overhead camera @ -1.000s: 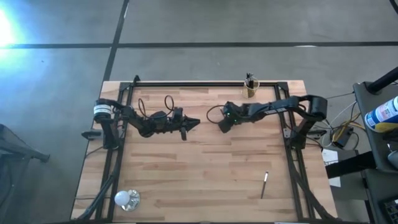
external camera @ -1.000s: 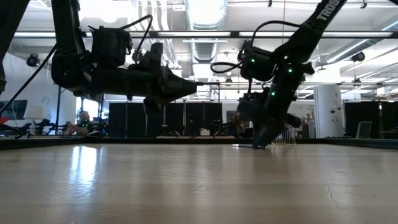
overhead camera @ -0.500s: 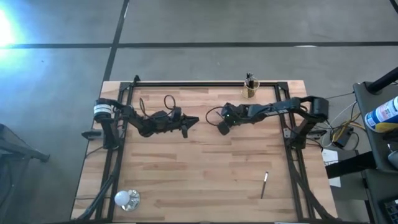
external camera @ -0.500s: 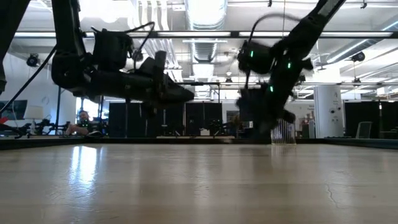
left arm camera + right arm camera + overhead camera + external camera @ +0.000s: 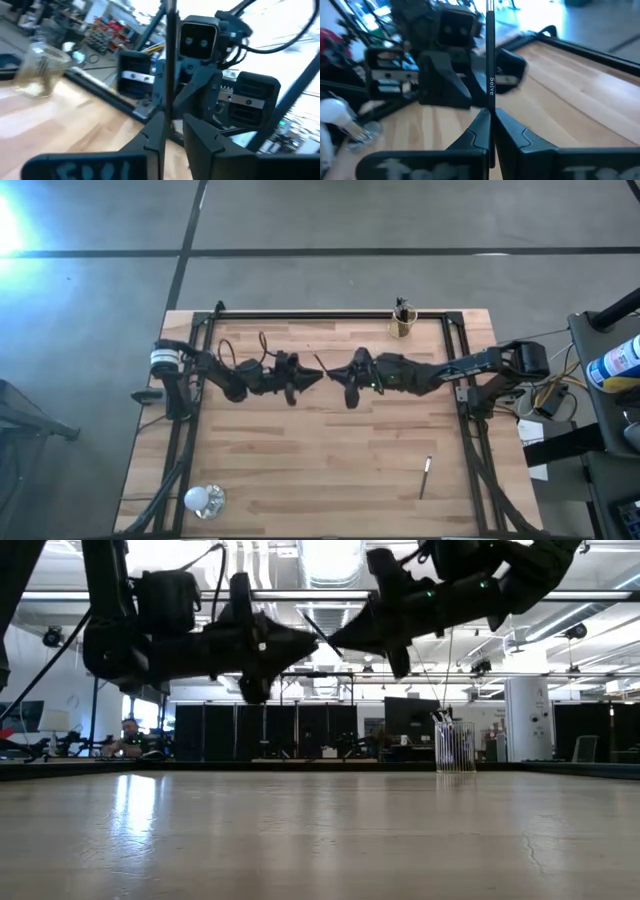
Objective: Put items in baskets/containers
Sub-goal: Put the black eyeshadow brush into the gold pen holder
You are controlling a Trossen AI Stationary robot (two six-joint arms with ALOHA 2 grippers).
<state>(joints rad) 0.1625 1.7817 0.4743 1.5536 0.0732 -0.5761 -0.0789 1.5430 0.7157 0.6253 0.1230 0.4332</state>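
Where the held stick [image 5: 490, 75] is: clamped between the shut fingers of the right gripper [image 5: 491, 117], raised over the middle of the table [image 5: 330, 450], clear of the wood.
Long axis: crosswise to both grippers, roughly near to far from above, tilted in the low view.
Look: thin, dark, straight, with pale print on the barrel.
Left gripper [image 5: 172, 125]: tip to tip with the right, fingers apart, straddling the same stick.
Cup [image 5: 402, 326]: far edge, right of centre, well apart from the held stick, on the right arm's side, sticks already inside.
Loose stick [image 5: 425, 477]: flat on the wood, near right.
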